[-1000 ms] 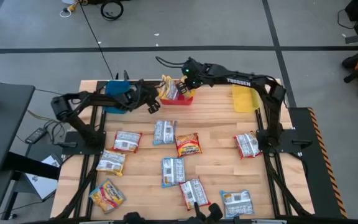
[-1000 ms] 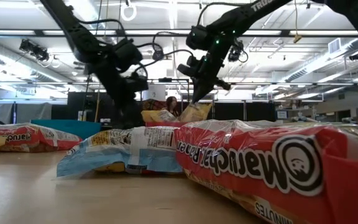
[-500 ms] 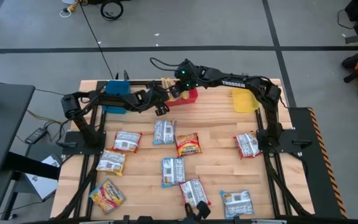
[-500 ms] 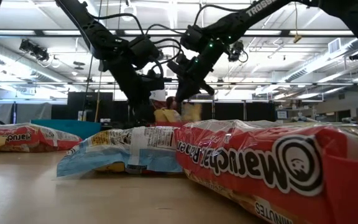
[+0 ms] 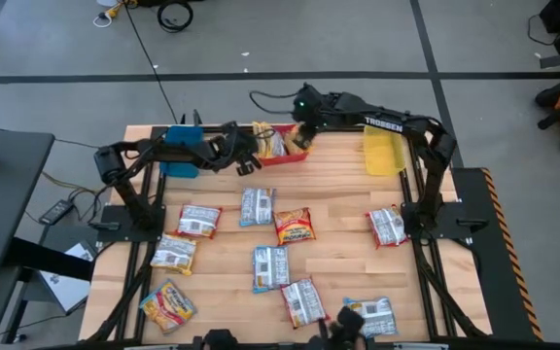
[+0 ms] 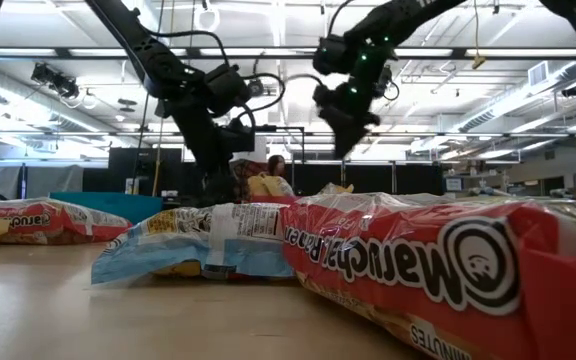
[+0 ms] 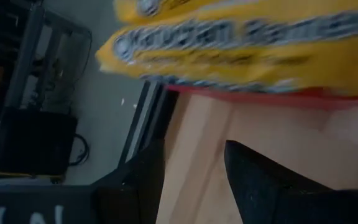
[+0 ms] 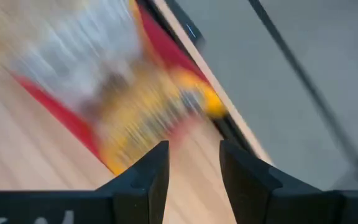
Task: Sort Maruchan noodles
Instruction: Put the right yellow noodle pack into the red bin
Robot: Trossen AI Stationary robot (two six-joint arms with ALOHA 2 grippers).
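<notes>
Both tools sit at the red bin [image 5: 282, 153] on the far side of the table [image 5: 338, 243], so the arms could collide. The right tool [image 5: 306, 127] is spread and empty above yellow packets [image 5: 266, 141] sticking out of the bin; the left tool [image 5: 245, 167], spread too, could knock them out.

Overhead, table-level, wrist views share red bin [image 5: 282, 154], seemingly.
</notes>
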